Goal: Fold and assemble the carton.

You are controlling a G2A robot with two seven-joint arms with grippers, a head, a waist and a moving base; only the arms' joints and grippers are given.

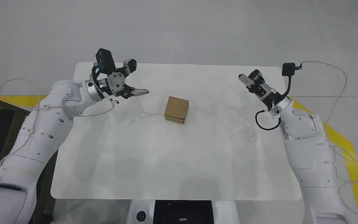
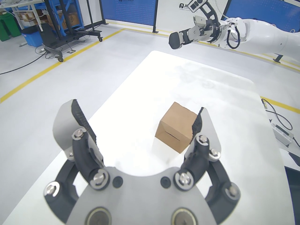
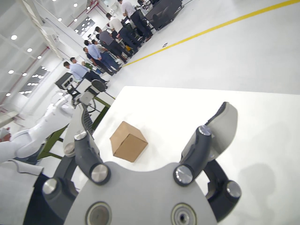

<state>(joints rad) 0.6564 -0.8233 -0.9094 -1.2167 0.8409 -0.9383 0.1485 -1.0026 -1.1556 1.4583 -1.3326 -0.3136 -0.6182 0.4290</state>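
A small brown carton (image 1: 177, 109) stands closed as a cube near the middle of the white table (image 1: 168, 168). It also appears in the left wrist view as the carton (image 2: 177, 129) and in the right wrist view as the carton (image 3: 128, 141). My left gripper (image 1: 140, 92) hovers open to the carton's left, a short gap away, nothing between its fingers (image 2: 77, 118). My right gripper (image 1: 246, 79) is held open over the table's far right corner, well away from the carton, its fingers (image 3: 225, 118) spread and holding nothing.
The table top around the carton is bare white. Its edges drop to grey floor with yellow lines. A cable (image 1: 313, 64) loops off the right arm's wrist. The right arm's gripper (image 2: 179, 39) shows far off in the left wrist view.
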